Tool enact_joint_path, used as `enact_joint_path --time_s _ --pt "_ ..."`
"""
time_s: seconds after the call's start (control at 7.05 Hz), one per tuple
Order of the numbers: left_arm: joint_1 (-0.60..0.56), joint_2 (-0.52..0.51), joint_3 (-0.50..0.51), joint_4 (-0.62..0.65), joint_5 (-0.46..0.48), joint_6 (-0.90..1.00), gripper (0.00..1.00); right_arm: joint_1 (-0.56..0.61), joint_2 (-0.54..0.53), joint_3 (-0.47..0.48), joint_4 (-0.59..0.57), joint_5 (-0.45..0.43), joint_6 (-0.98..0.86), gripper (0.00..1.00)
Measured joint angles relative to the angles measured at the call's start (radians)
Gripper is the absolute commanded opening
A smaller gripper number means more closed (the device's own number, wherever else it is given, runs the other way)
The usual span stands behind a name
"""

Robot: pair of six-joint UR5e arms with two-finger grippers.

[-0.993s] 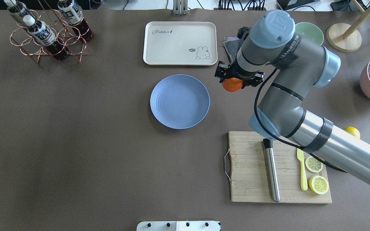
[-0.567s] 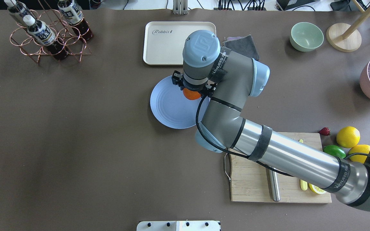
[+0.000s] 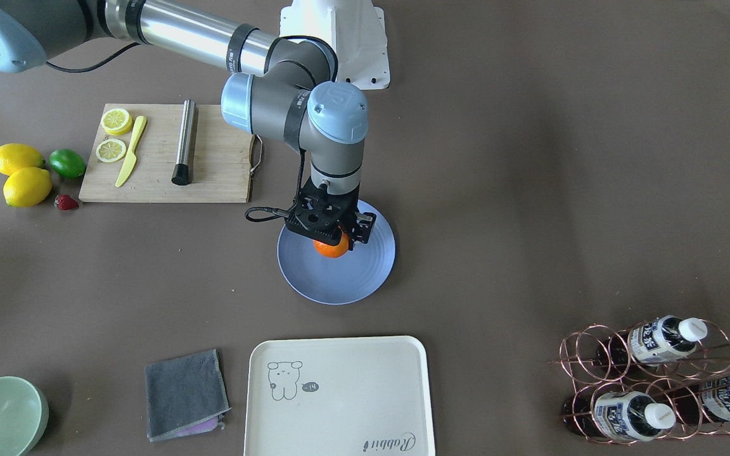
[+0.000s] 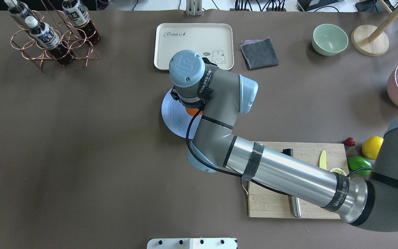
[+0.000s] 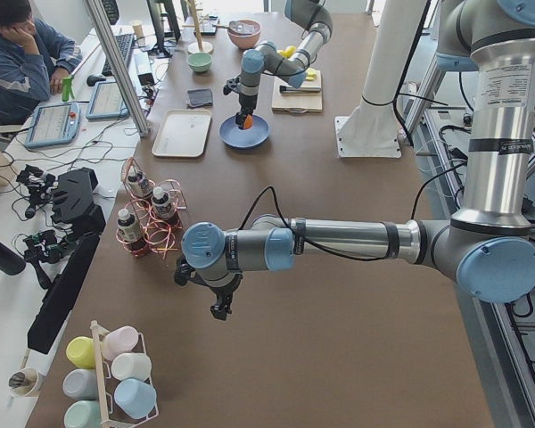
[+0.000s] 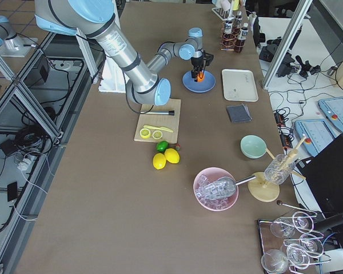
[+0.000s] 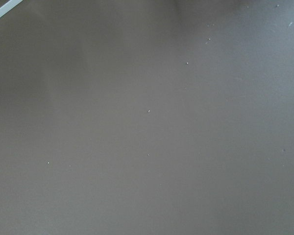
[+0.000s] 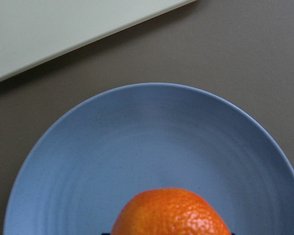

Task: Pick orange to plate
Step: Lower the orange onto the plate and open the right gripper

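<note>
Since the right claw [image 3: 333, 239] is clamped on the orange [image 3: 331, 249] right over the plate [image 3: 339, 286], it's lined up for a gentle drop; left claw [image 5: 219, 310], can't tell.

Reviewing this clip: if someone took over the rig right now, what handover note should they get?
Right claw: shut on the orange, held over the middle of the plate; whether the orange touches the plate cannot be told.
Left claw: hangs over the table, far from the plate; open or shut cannot be told.
Done: orange picked up and brought to the plate.
Left: lower if needed, open the right claw, pull the arm away.
</note>
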Motion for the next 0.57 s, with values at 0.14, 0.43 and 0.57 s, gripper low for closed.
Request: enact_joint_path --time_s 0.14,0.43,0.57 --pt "0.000 0.000 0.000 0.000 0.000 0.000 0.98 -0.009 0.003 -0.014 0.001 -0.004 -0.002 0.00" --pt "0.000 0.001 -0.001 0.000 0.000 0.000 0.98 -0.017 0.004 -0.034 0.027 -0.012 -0.005 0.46" --pt "0.000 0.001 -0.001 0.000 0.000 0.000 0.98 -0.019 0.004 -0.047 0.047 -0.019 -0.006 0.99"
